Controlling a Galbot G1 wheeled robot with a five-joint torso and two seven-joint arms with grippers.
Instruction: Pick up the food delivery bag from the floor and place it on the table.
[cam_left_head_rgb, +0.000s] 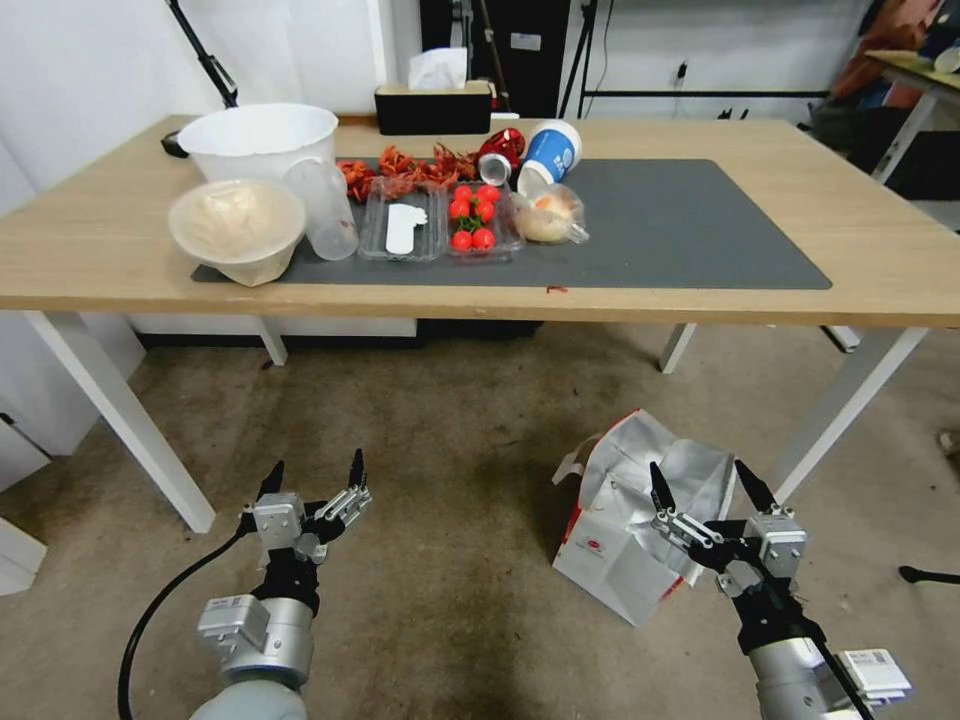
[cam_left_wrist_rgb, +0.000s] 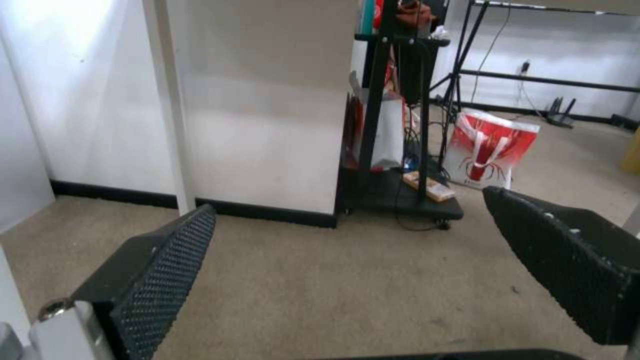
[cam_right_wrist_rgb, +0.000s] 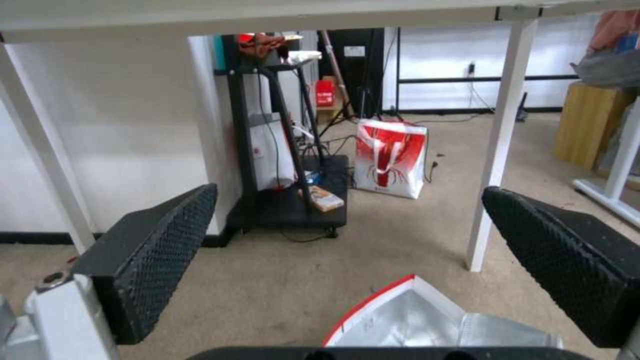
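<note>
Clearly the reach is yet to begin; right gripper (cam_left_head_rgb: 712, 482), jaws spread, hovers over the food delivery bag (cam_left_head_rgb: 625, 520); next needs descending onto its rim; left gripper (cam_left_head_rgb: 314, 478), released, idles beside it

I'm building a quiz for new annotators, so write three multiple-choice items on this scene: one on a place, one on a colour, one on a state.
1. Where is the food delivery bag?
A. on the table
B. on the floor
C. held in the air

2. What colour is the mat on the table?
A. dark grey
B. yellow
C. white

3. How is the right gripper?
A. shut on the bag
B. shut, empty
C. open

Key: 1 B, it sits on the floor near a table leg; 2 A, a grey sheet lies under the food; 3 C, its fingers are spread above the bag.
</note>
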